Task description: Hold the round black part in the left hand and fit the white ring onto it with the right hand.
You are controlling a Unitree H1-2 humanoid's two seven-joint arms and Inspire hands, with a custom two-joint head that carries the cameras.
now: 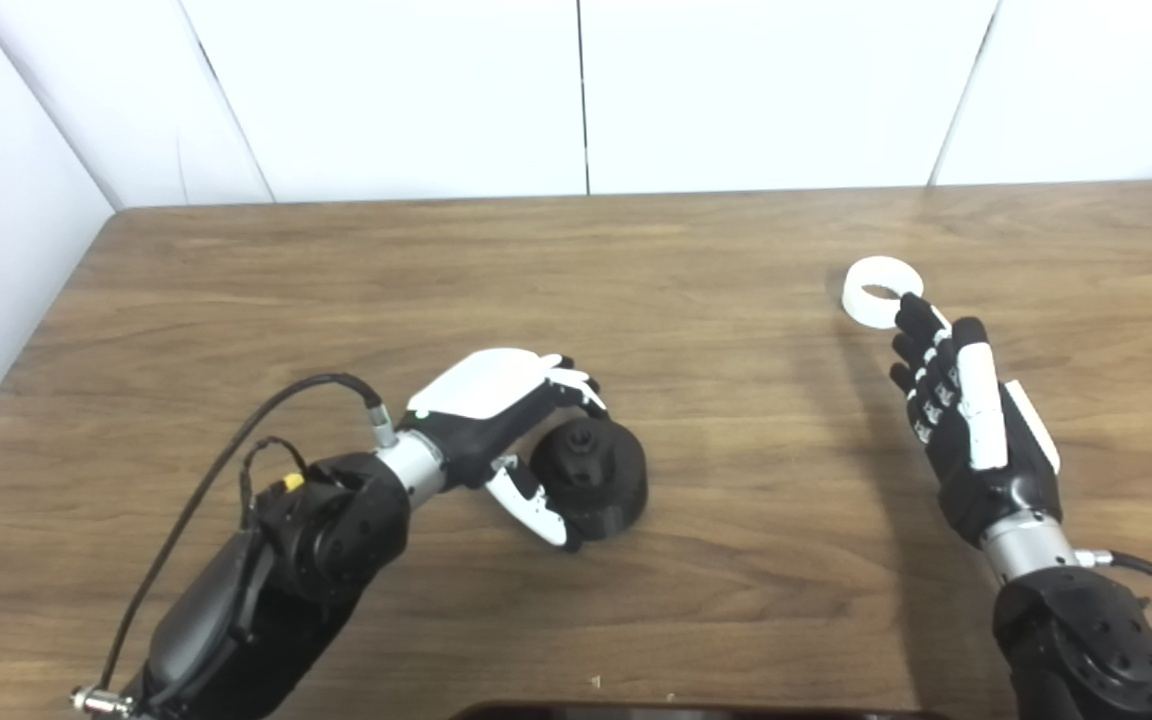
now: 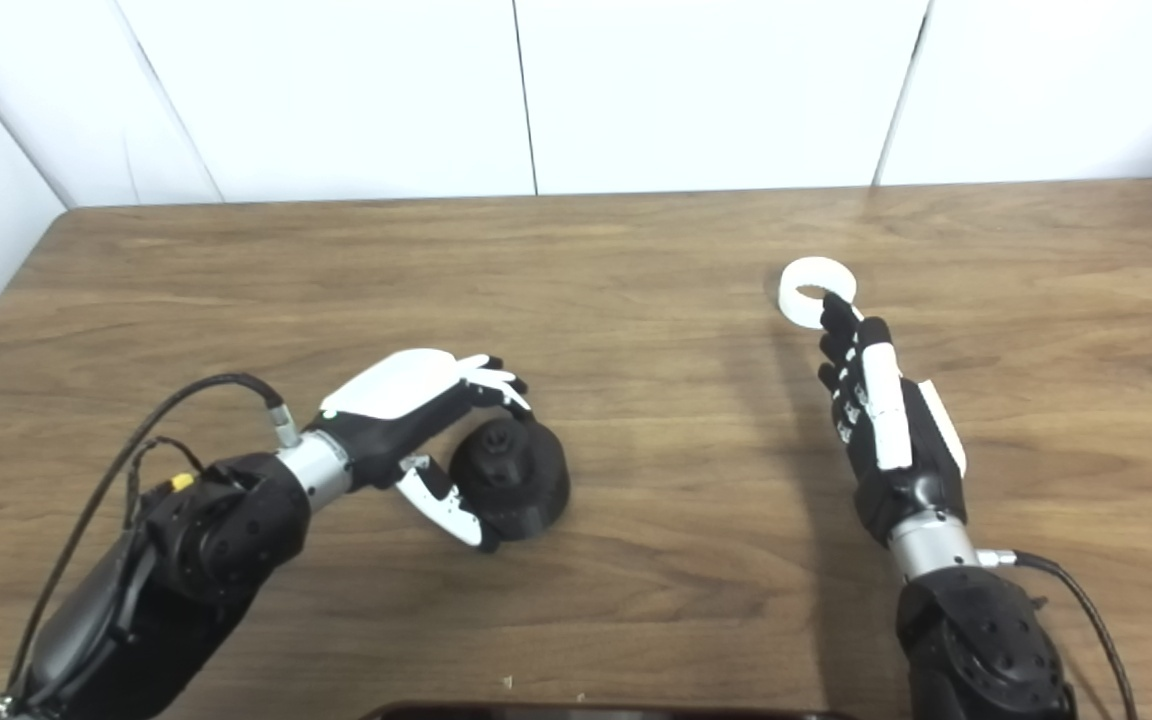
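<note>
Left hand cups the rigid, likely weighty round black part, grasp unconfirmed; right hand, fingers extended, nears the light, stiff white ring; pinch its rim.

There are no words, numbers, labels or signs to read anywhere in these pictures.
</note>
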